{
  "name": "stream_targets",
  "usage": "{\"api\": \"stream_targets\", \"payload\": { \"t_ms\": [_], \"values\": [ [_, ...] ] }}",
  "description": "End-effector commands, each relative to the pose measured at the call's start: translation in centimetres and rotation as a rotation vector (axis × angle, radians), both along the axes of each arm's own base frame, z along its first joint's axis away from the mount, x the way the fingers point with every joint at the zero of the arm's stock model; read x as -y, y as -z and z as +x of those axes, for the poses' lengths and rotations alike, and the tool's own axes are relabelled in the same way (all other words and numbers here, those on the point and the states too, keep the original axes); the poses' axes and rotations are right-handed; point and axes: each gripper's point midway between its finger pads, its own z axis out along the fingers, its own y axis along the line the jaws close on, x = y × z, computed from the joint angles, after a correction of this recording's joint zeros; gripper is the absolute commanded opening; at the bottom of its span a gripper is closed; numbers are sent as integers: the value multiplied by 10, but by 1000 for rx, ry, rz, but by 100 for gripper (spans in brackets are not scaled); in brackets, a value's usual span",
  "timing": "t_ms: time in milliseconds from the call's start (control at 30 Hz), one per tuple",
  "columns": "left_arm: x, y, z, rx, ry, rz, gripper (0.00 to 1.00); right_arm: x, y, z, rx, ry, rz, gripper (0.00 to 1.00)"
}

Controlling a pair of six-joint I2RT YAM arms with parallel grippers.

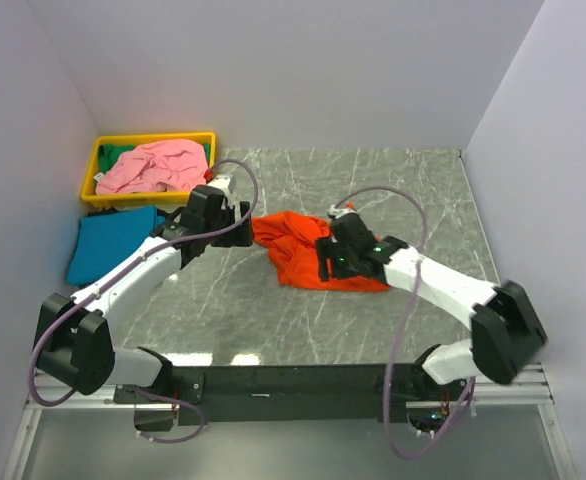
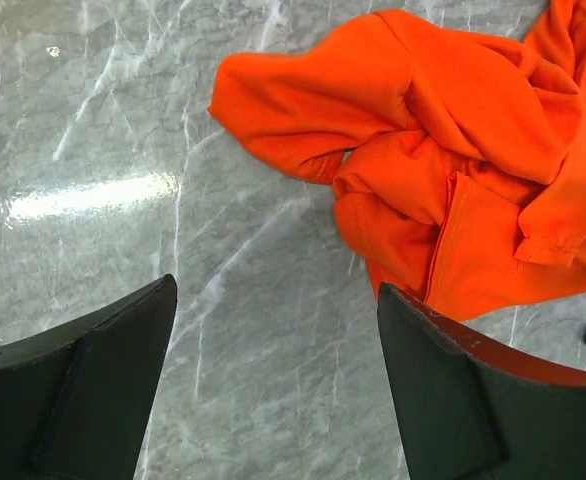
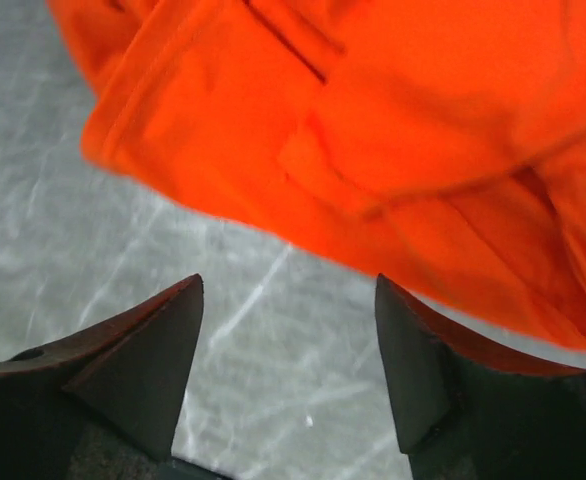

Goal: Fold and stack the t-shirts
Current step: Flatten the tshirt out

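**A:** How is the right gripper found?

**B:** Its jaws are held apart, with nothing caught between them. Only grey marbled desk is seen in the gap.

**A:** And the orange t-shirt?

**B:** It is seen crumpled and bright orange, with stitched hems and folds thrown over one another. In the right wrist view it is spread just beyond the fingertips, across the upper part of the view. Whether it is touched cannot be told.

**A:** What is shown of the left gripper?

**B:** Its jaws are also set wide apart, and nothing is held. The same shirt is seen ahead of it, toward the finger on the view's right, with a cuff and a seam turned up. The cloth's edge is near that finger's tip, and bare desk is left ahead of the other finger.

**A:** Where is the shirt placed overall?

**B:** From above it is found bunched near the middle of the desk, between the two grippers.

**A:** What is seen farther off?

**B:** A teal t-shirt is laid fairly flat at the desk's left edge, partly covered by the left arm. Behind it, in the far left corner, a pink t-shirt is heaped loosely in a yellow tray.
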Motion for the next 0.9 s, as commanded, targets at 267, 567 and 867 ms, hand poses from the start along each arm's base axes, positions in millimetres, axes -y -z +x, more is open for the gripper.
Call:
{"api": "stream_targets", "payload": {
  "t_ms": [267, 567, 867],
  "values": [
    [4, -28, 11, 73, -11, -38, 86, -28, 22, 60, 104, 97, -233, 62],
    [8, -26, 9, 60, 8, -54, 86, -13, 55, 61, 62, 116, -365, 61],
    [10, -21, 9, 46, 19, -55, 86, 46, 18, 79, 137, 262, -390, 17]
  ]
}}
